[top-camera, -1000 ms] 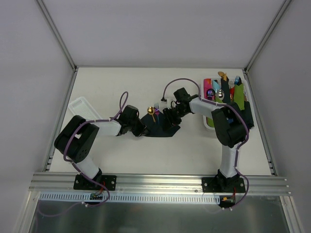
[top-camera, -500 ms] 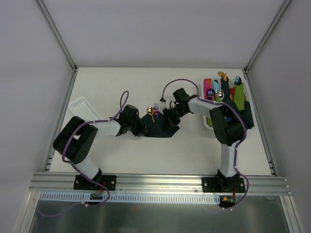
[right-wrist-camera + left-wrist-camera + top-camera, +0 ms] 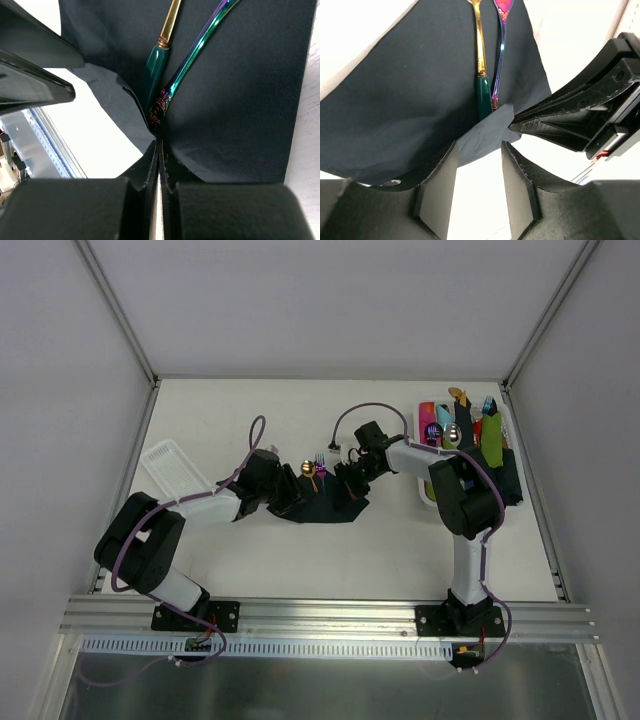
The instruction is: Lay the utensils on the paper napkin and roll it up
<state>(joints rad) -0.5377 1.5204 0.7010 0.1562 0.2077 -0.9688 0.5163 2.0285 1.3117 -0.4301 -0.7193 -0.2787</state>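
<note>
Left pincer [image 3: 479,147]: fingers apart, white table [image 3: 476,200] shows between them, tips right at the near edge of the napkin [image 3: 410,100].
Right pincer [image 3: 157,142]: fingers pressed together, pinching a folded-up corner of the napkin.
Napkin: dark sheet lying on the table between both pincers.
Spoon [image 3: 481,50] and fork [image 3: 500,55]: side by side on the napkin, handle ends next to the pinched fold.

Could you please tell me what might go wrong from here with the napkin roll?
The right claw pinches only a thin fold of the paper napkin, which might tear or slip when pulled. The left claw stands open, so the sheet could drag sideways. The spoon and fork lie loose, handle ends at the fold, and may slide out.
</note>
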